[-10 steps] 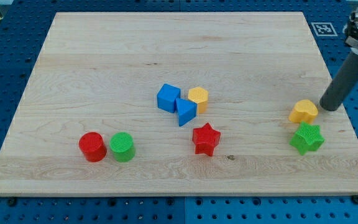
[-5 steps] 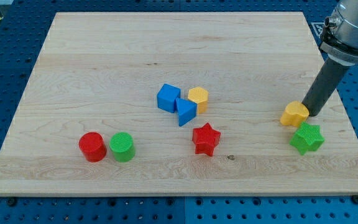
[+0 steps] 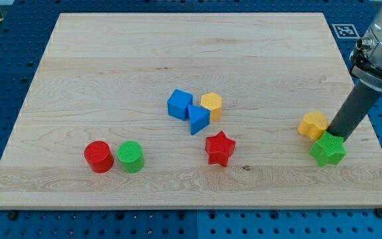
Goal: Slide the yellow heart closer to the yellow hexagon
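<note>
The yellow heart (image 3: 313, 124) lies on the wooden board (image 3: 111, 66) at the view's right. The yellow hexagon (image 3: 211, 105) sits near the middle, touching a blue triangle (image 3: 198, 119). My tip (image 3: 337, 136) is just right of the yellow heart and right above the green star (image 3: 328, 149), close to both; I cannot tell whether it touches them.
A blue cube (image 3: 179, 104) sits left of the blue triangle. A red star (image 3: 219, 148) lies below the hexagon. A red cylinder (image 3: 99, 157) and a green cylinder (image 3: 130, 157) stand at the lower left. The board's right edge is close to the rod.
The yellow heart has slid a little to the left. My tip followed it left, then shifted down and right, ending at the green star's top edge.
</note>
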`<action>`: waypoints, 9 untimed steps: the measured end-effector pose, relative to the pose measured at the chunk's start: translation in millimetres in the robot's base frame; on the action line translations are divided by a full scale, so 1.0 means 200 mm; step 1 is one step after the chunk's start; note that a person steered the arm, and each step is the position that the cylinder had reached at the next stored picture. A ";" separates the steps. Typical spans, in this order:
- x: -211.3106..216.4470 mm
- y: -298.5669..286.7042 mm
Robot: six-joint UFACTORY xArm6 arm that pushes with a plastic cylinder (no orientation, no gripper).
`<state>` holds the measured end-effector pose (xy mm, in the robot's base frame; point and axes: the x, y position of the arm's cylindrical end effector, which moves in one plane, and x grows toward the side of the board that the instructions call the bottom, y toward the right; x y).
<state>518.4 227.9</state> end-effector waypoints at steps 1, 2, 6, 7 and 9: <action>-0.04 0.00; -0.09 -0.05; -0.12 -0.32; -0.17 -0.42; -0.22 -0.61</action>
<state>473.5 106.8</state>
